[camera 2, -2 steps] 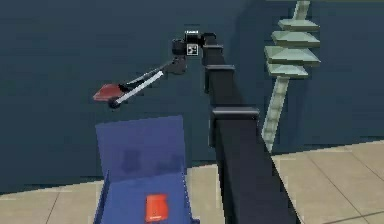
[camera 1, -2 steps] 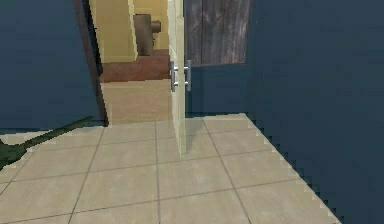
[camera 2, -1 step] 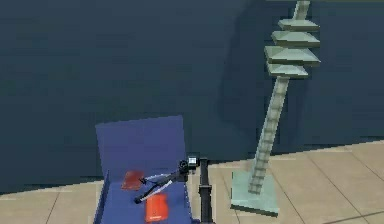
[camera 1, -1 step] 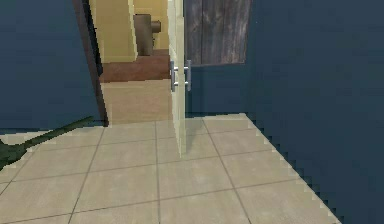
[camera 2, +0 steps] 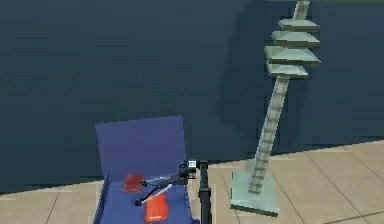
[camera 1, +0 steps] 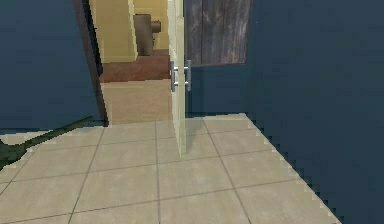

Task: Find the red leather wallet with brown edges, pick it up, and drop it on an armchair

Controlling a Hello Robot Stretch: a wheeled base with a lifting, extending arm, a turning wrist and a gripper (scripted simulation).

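Red flat thing [camera 2: 133, 182] at ten o'clock of hand [camera 2: 148, 190], against blue chair [camera 2: 140, 140]; can't tell if grasped. Drop perhaps unfinished.

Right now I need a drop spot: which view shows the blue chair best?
The arm side view: the blue chair stands against the dark wall. The forward view looks toward an open door instead.

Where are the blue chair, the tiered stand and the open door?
Blue chair [camera 2: 140, 145], arm side view, its backrest.
Tiered stand [camera 2: 269, 140], arm side view, its pole.
Open door [camera 1: 179, 115], forward view, its near edge.
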